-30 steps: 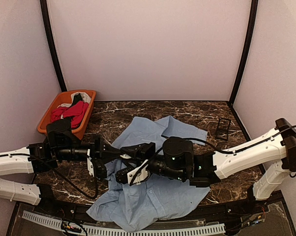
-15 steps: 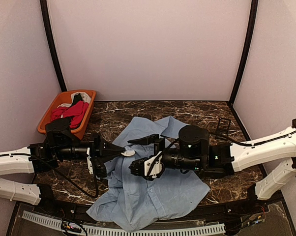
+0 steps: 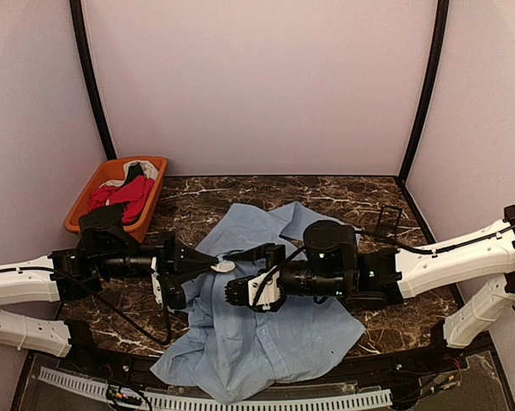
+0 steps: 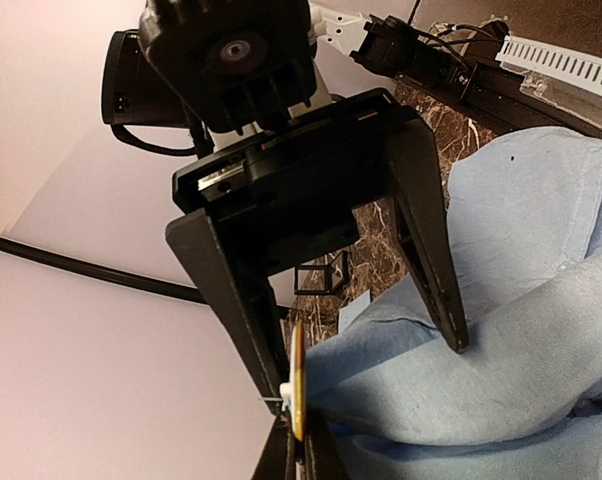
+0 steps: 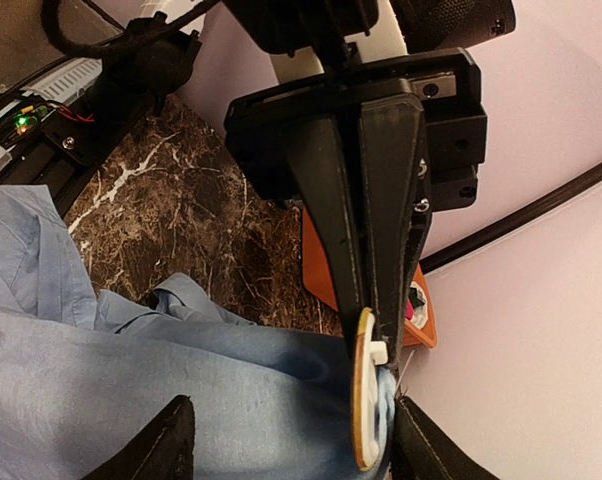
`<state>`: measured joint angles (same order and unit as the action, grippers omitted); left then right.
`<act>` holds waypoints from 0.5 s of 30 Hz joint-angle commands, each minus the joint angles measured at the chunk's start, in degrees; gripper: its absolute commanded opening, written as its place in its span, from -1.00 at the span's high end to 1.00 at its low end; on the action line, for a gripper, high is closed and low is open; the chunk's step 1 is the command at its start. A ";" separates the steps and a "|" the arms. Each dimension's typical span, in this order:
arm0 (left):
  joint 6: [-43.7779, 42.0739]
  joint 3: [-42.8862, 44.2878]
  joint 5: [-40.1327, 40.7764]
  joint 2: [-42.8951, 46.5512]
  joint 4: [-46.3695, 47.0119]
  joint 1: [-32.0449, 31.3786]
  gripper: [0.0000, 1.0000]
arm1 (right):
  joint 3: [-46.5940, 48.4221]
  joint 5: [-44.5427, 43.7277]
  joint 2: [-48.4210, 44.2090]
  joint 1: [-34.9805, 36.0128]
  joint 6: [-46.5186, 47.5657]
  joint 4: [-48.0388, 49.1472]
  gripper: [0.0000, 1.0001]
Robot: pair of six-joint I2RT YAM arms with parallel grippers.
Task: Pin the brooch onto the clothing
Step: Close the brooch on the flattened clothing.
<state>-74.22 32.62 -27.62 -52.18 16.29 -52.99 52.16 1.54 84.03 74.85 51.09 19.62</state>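
The clothing, a light blue shirt (image 3: 266, 342), lies crumpled across the marble table. My left gripper (image 3: 213, 264) is shut on the brooch (image 3: 226, 266), a flat round disc held edge-on just above a raised fold of the shirt. In the left wrist view the brooch (image 4: 297, 385) stands between the closed fingers, its thin pin pointing away from the fabric (image 4: 501, 300). My right gripper (image 3: 236, 276) faces it, open, one finger on each side of the brooch (image 5: 364, 400) and touching nothing. A little blue fabric sits against the disc's back by the pin.
An orange basket (image 3: 78, 214) with red, black and white garments stands at the back left, also visible behind the left gripper as the basket (image 5: 316, 265). A small black wire frame (image 3: 388, 224) stands at the back right. Pale walls enclose the table.
My right gripper has let go at the brooch, opened and drawn back to the right, then edged left again with its jaws a little narrower. The left gripper has held still with the brooch.
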 commanded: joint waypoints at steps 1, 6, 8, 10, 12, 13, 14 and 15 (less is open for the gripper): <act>0.05 0.61 -0.61 0.02 2.25 -0.13 0.99 | 1.47 0.66 0.17 0.07 -1.33 2.31 -0.23; 0.11 0.60 -0.53 -0.10 2.25 -0.18 0.99 | 0.84 1.03 -0.36 0.24 -0.75 3.05 -0.17; 0.12 0.60 -0.43 -0.11 2.25 -0.18 0.99 | 0.13 1.47 -1.07 0.37 -0.59 3.82 -0.17; 0.15 0.60 -0.42 -0.19 2.25 -0.18 0.99 | -0.30 1.98 -1.59 0.51 -0.36 4.03 -0.14; 0.13 0.61 -0.42 -0.31 2.24 -0.18 0.99 | -0.47 1.98 -1.67 0.73 -0.06 4.35 -0.11; 0.17 0.56 -0.42 -0.34 2.29 -0.18 0.99 | -0.52 1.98 -1.68 0.78 0.18 4.37 -0.09; 0.20 0.59 -0.38 -0.34 2.28 -0.14 0.99 | -0.61 1.85 -1.65 0.96 0.35 4.63 -0.06; 0.21 0.64 -0.37 -0.40 2.31 -0.12 0.99 | -0.65 1.76 -1.60 1.12 0.59 4.76 -0.02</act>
<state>-74.22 32.62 -27.59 -52.56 16.64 -52.99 52.23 2.79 83.72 75.07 51.13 21.50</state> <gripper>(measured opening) 0.030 0.537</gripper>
